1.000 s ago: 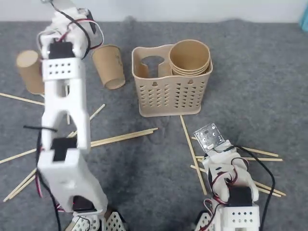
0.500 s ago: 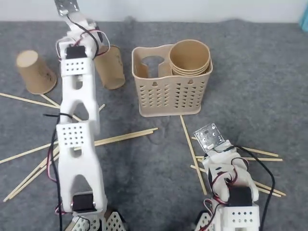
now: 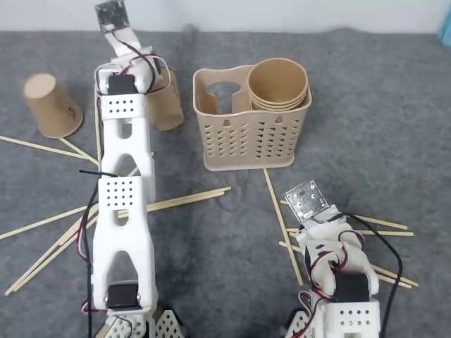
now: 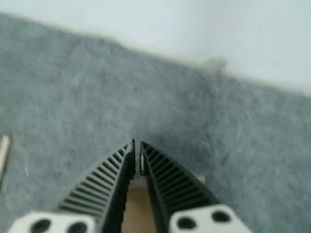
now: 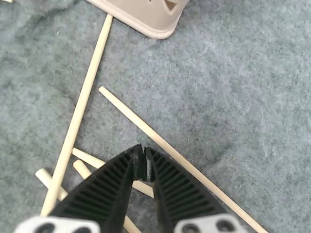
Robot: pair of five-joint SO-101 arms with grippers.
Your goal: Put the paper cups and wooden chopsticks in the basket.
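Two end effectors, both with jaws closed. Left end effector (image 4: 136, 148) hovers over a paper cup (image 3: 169, 109) lying beside the basket (image 3: 243, 144). Right end effector (image 5: 144, 156) hangs above wooden chopsticks (image 5: 146, 128) on the counter (image 3: 211, 246). Stacked cups (image 3: 278, 81) stand inside the basket.

The left arm (image 3: 123, 176) hides part of the paper cup (image 3: 169, 109) beside the basket (image 3: 246, 141).

Left hand (image 4: 136, 146) far outstretched, right hand (image 5: 145, 152) tucked back, both closed
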